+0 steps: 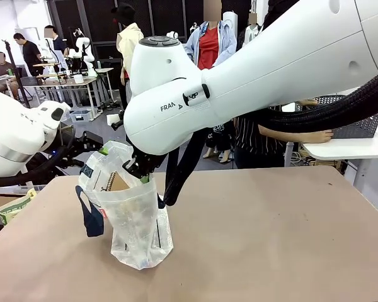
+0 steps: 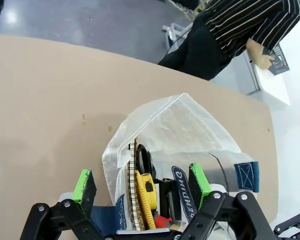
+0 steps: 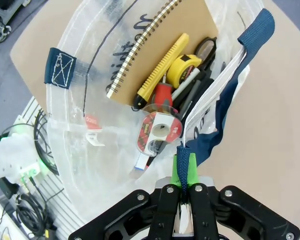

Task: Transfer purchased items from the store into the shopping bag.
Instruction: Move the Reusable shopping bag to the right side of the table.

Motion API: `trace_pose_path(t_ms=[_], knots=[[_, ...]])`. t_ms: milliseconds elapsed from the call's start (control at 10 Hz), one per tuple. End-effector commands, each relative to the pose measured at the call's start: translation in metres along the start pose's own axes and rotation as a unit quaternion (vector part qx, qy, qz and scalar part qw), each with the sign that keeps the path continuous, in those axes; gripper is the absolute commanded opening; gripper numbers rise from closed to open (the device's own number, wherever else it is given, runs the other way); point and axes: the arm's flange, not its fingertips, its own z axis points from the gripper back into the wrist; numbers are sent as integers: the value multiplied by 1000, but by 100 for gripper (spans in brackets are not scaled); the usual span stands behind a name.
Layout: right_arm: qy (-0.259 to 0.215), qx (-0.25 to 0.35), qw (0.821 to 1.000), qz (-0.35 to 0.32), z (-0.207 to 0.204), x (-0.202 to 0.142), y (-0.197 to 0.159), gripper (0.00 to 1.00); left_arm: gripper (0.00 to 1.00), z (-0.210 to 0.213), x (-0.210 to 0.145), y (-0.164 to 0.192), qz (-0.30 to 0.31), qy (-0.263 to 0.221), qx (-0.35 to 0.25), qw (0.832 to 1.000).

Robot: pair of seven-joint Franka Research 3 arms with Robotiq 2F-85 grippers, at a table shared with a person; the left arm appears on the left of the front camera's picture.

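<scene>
The right claw [image 3: 183, 167] is pinched tight on the blue strap [image 3: 230, 95] of the shopping bag [image 3: 70, 120]. The strap runs up between its green pads and holds that side of the bag up.

The left claw [image 2: 142, 187] is wide apart. One green pad [image 2: 83, 184] is on one side of the bag's mouth and the other is on the other side. I cannot tell if they touch the plastic.

Inside the bag are a brown spiral notebook [image 3: 160, 50], a yellow cutter [image 3: 162, 65], a yellow tape measure [image 3: 184, 67], a red tape roll [image 3: 160, 127] and some dark pens. They stand close together.

The bag stands on the brown table [image 2: 50, 100], near and to the left. A dark basket [image 1: 359, 126] sits far off to the right on a white table, next to a person's hand [image 2: 262, 60].

The job now looks like holding the bag open so more things can go in. To do it well, the right claw should hold the strap firmly and lift just enough, not so much that the bag tips. The left claw should take the other side and pull gently away, so the mouth is wide. Pulling too hard could tip the bag and spill the things inside.
</scene>
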Motion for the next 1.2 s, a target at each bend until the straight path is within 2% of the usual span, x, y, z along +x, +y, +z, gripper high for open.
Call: trace_pose_path(t_ms=[0,200,600,800,1100], knots=[[6,-22,1000,-3,-4,2,3,0,96,-3,11,-10,-17,34,-23,999],[4,-22,1000,-2,-5,3,3,0,96,-6,9,-16,-30,47,-68,996],[7,-21,1000,9,-7,4,10,0,96,-16,10,-22,-10,52,-135,989],[9,-23,999,37,-8,14,27,0,96,-25,10,-31,-14,64,-136,989],[6,-26,997,67,-5,23,48,0,96,-34,7,-41,-21,84,-105,991]])
